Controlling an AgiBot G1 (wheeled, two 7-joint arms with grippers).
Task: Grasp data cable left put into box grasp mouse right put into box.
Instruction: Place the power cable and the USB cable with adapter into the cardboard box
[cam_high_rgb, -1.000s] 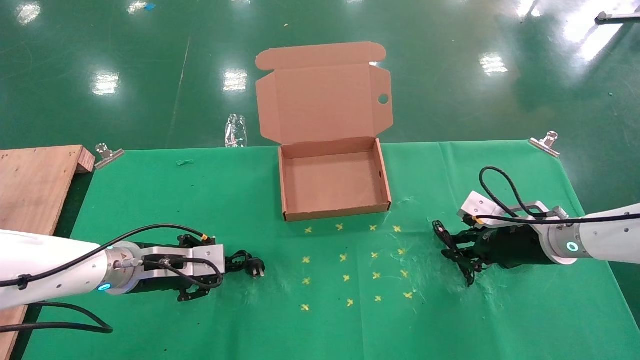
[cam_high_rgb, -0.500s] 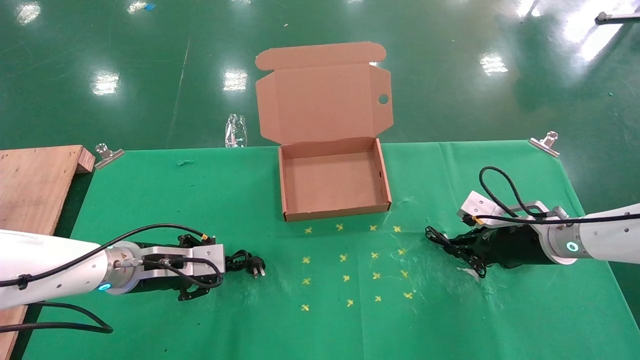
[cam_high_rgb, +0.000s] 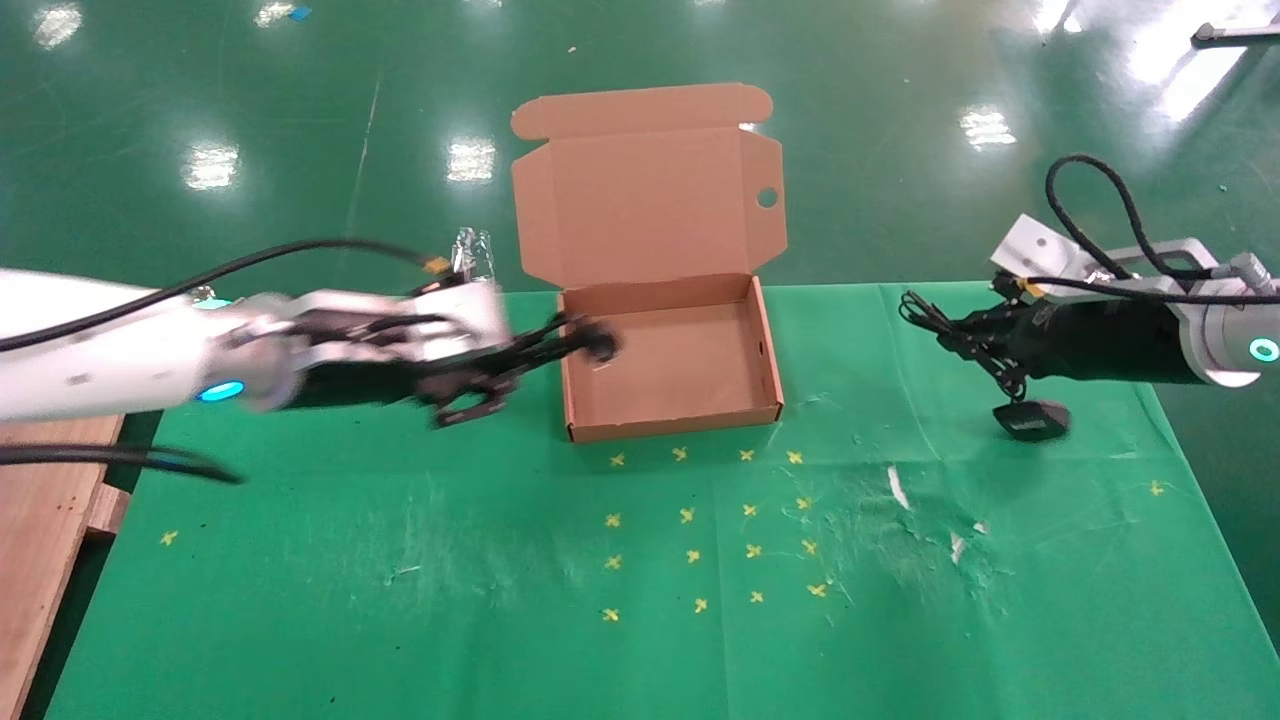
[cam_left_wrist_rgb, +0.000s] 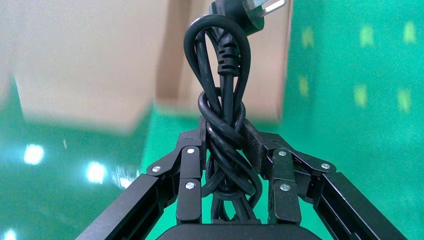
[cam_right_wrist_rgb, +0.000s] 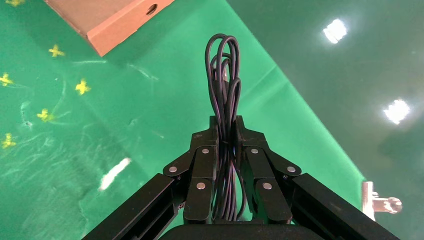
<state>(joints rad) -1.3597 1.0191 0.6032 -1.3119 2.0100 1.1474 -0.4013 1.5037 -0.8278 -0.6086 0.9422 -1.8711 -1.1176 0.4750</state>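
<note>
Cable first: I have the left tool (cam_left_wrist_rgb: 225, 142) pinched on the coiled power cable (cam_left_wrist_rgb: 223, 107), raised at the box's (cam_high_rgb: 672, 425) left wall, the plug end (silver prongs showing in the left wrist view) reaching over that wall above the box floor. On my right side, the right tool (cam_right_wrist_rgb: 226, 132) is pressed together on the mouse's thin wire bundle (cam_right_wrist_rgb: 223, 85), held up above the green counter (cam_high_rgb: 400, 600); the mouse (cam_high_rgb: 1030, 419) dangles below it, well right of the box.
</note>
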